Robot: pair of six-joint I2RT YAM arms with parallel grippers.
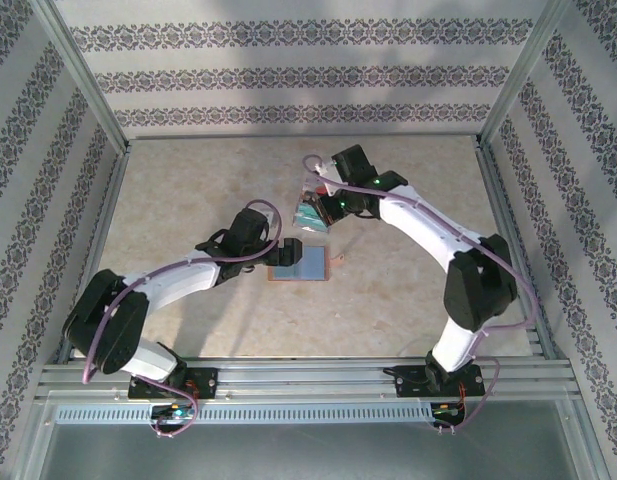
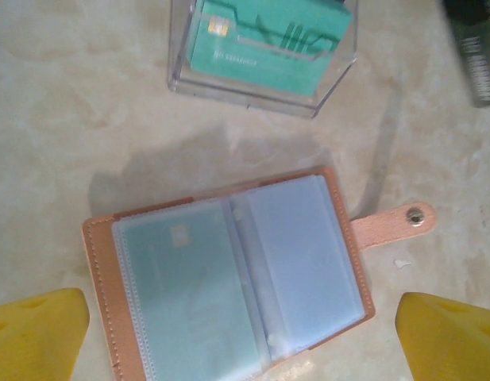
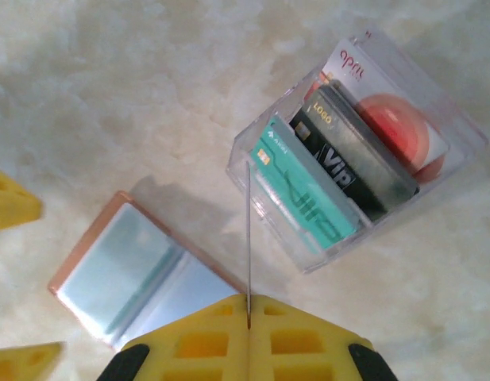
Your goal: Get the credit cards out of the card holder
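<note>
Found left gripper (image 2: 241, 308) spread wide and empty, hanging just above card holder (image 2: 229, 278). Noted card holder lying open and flat mid-table (image 1: 188, 200), tab (image 2: 395, 222) to one side. Saw one pale card (image 2: 177, 266) through a clear pocket. Judged card holder light, floppy, apt to slide; card stiff, thin, slick. Reckoned best hold at card's edge by pocket mouth, leather border pinned down. Farther off, logged clear box (image 2: 264, 87) with cards upright. Found right gripper (image 3: 248, 321) pressed shut above box; could not tell whether thin line at its tips was a card edge-on.

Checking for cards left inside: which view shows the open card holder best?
Left wrist: the card holder lies open, both panels facing the camera. Right wrist shows it partly; top external shows it small.
</note>
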